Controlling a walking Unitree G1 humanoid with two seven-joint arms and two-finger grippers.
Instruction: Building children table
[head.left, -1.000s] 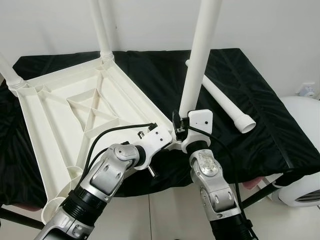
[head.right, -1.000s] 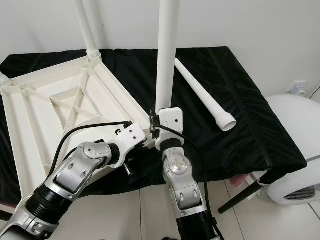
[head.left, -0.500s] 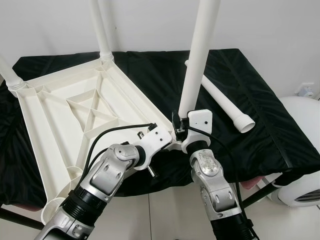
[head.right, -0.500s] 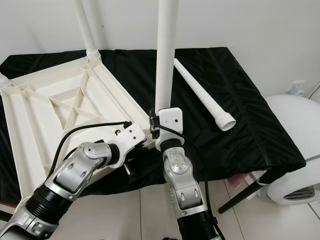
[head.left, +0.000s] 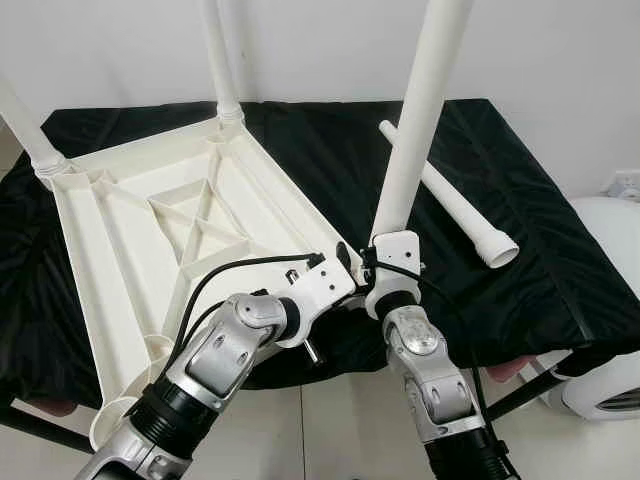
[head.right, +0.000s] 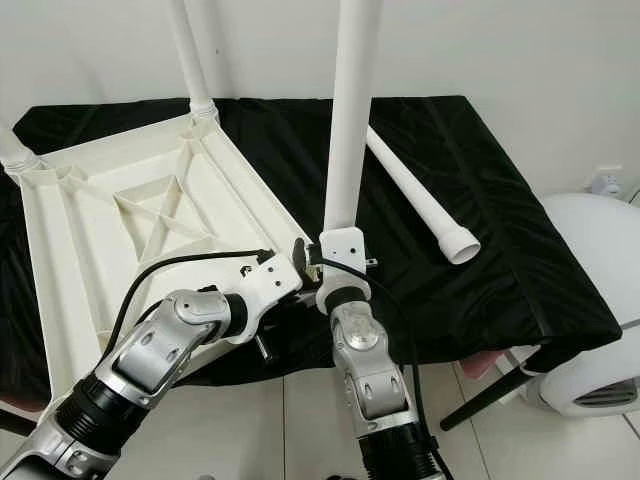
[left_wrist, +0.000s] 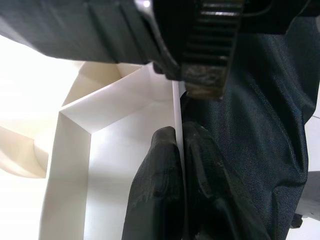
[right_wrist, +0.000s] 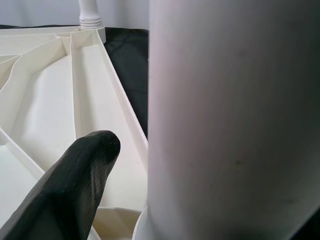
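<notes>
One pincer (left_wrist: 181, 165) clamped: tabletop rim (left_wrist: 176, 107); other open around leg (head.left: 415, 130)

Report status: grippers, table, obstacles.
Left gripper pinches upturned white plastic tabletop rim. Right gripper is open around upright white leg. Spare white leg lies alongside.

There are 4 white legs (head.left: 425, 110), 1 upturned tabletop (head.left: 150, 250), 1 black cloth (head.left: 540, 270).
</notes>
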